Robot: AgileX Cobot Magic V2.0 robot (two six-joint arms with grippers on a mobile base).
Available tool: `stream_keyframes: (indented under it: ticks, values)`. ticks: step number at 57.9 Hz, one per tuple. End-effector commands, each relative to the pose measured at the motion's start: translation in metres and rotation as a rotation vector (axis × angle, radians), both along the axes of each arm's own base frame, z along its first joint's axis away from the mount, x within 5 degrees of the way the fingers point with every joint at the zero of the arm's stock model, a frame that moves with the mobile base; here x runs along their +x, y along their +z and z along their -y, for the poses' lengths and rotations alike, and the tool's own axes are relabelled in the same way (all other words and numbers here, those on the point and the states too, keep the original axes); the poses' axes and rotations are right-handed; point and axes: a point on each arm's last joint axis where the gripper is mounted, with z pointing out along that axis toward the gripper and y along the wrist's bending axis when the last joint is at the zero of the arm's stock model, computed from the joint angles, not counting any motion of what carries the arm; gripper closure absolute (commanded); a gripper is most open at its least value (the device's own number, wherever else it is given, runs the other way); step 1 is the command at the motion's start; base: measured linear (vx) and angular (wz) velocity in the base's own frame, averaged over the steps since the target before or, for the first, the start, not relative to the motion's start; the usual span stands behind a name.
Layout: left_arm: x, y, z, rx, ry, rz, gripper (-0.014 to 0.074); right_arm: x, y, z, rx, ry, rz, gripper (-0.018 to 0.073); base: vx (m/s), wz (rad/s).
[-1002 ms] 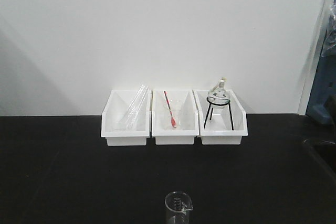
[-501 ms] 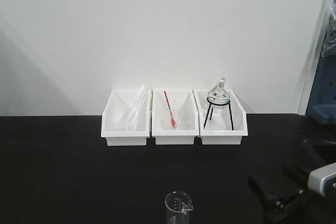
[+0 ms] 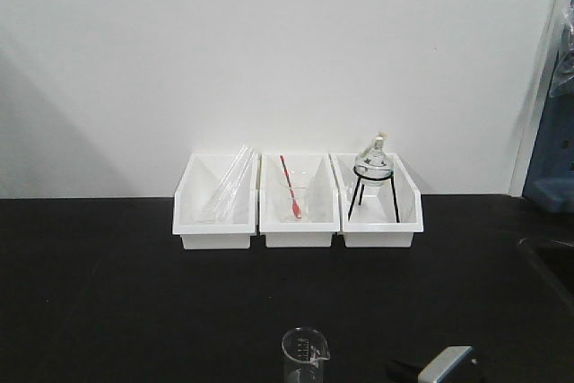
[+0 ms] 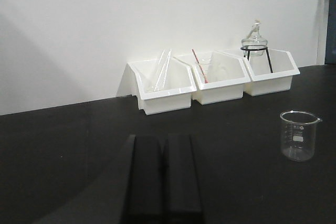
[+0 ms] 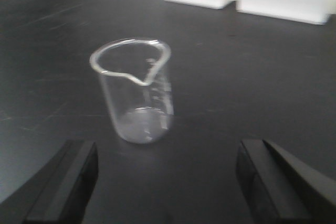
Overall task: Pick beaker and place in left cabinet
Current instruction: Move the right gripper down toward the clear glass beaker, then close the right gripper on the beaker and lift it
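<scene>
The beaker (image 3: 305, 351), a small clear glass with a spout and printed marks, stands upright on the black counter near the front edge. In the right wrist view the beaker (image 5: 135, 90) sits just ahead of my right gripper (image 5: 167, 153). That gripper is open, its black fingers (image 5: 68, 182) wide apart on either side and touching nothing. My left gripper (image 4: 164, 140) is shut and empty, well above the counter, with the beaker (image 4: 300, 135) well off to its right. The left cabinet is the left white bin against the wall.
Three white bins stand against the wall: one with glass tubes (image 3: 215, 204), one with a clear cup and red stirrer (image 3: 293, 196), one with a flask on a black tripod (image 3: 374, 177). A sink edge (image 3: 549, 253) lies far right. Part of the right arm (image 3: 446, 363) shows beside the beaker.
The right arm entered at the lower right half a second ago, then moved left and down. Only its grey wrist now shows near the beaker. The beaker has not moved.
</scene>
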Motion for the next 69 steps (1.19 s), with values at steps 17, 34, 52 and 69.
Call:
stream_keyframes:
  ticks: [17,34,52,69]
  values:
    - [-0.001,0.003,0.0,-0.033,-0.004,0.081,0.0596,0.039,0.015,-0.042,0.19,0.06,0.225,-0.0024,0.0,0.0]
    - [-0.001,0.003,0.0,-0.033,-0.004,0.081,0.0596,0.07,0.005,-0.057,0.256,0.086,0.223,-0.0024,0.0,0.0]
    - [-0.001,0.003,0.0,-0.033,-0.004,0.081,0.0596,0.103,-0.002,-0.067,0.329,0.102,0.231,-0.0024,0.0,0.0]
    - [-0.001,0.003,0.0,-0.033,-0.004,0.081,0.0596,0.119,0.003,-0.071,0.342,0.107,0.279,0.0082,0.0,0.0]
